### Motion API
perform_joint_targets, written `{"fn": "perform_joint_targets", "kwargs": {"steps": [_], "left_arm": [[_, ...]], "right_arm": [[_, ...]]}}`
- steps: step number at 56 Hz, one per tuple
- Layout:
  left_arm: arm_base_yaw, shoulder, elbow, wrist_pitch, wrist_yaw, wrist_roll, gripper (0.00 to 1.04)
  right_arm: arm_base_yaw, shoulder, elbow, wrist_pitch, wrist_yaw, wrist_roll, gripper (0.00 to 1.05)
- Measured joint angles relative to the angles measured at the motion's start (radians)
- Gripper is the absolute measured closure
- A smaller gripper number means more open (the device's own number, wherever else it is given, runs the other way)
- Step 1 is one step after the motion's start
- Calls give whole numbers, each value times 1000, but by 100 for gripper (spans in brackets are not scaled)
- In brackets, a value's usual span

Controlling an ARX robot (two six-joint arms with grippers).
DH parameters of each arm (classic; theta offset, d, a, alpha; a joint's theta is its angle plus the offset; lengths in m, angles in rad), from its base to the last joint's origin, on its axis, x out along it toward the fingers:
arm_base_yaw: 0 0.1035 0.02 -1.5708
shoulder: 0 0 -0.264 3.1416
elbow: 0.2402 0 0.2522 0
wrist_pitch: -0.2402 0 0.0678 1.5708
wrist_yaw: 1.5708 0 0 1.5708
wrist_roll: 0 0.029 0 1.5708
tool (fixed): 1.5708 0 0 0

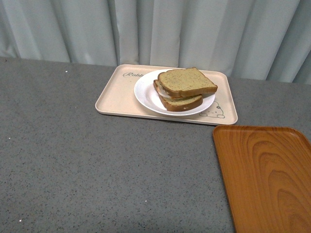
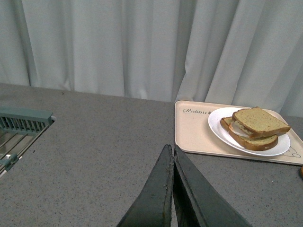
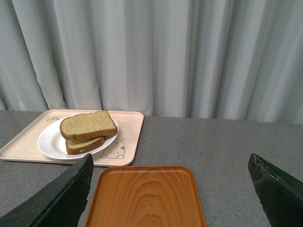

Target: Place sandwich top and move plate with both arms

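My left gripper (image 2: 173, 156) is clenched empty, right gripper (image 3: 170, 189) spread wide empty; bread top (image 1: 187, 81) lies flat, skewed, on the sandwich on the plate (image 1: 146, 92).

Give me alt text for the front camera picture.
A sandwich, its top slice sitting skewed on the lower slice, rests on a white plate on a beige rabbit-print tray. An empty orange wood-grain tray lies nearer on the grey counter. Neither arm shows.

Soft even light, faint shadows, sharp
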Motion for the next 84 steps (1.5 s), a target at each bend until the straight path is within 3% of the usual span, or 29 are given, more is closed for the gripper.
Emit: {"fn": "perform_joint_targets", "kwargs": {"steps": [6, 10, 14, 23, 31, 38, 84], "left_arm": [[0, -41, 0, -42, 0, 0, 101], [0, -145, 0, -177, 0, -1, 100], [0, -185, 0, -191, 0, 0, 83], [0, -186, 0, -193, 0, 0, 56], [0, -187, 0, -193, 0, 0, 24], [0, -187, 0, -193, 0, 0, 5], [0, -187, 0, -193, 0, 1, 6]], "right_arm": [[0, 0, 0, 0, 0, 0, 9], [0, 0, 0, 0, 0, 0, 9], [0, 0, 0, 0, 0, 0, 9], [0, 0, 0, 0, 0, 0, 9], [0, 0, 0, 0, 0, 0, 9], [0, 0, 0, 0, 0, 0, 9], [0, 0, 0, 0, 0, 0, 9]]}}
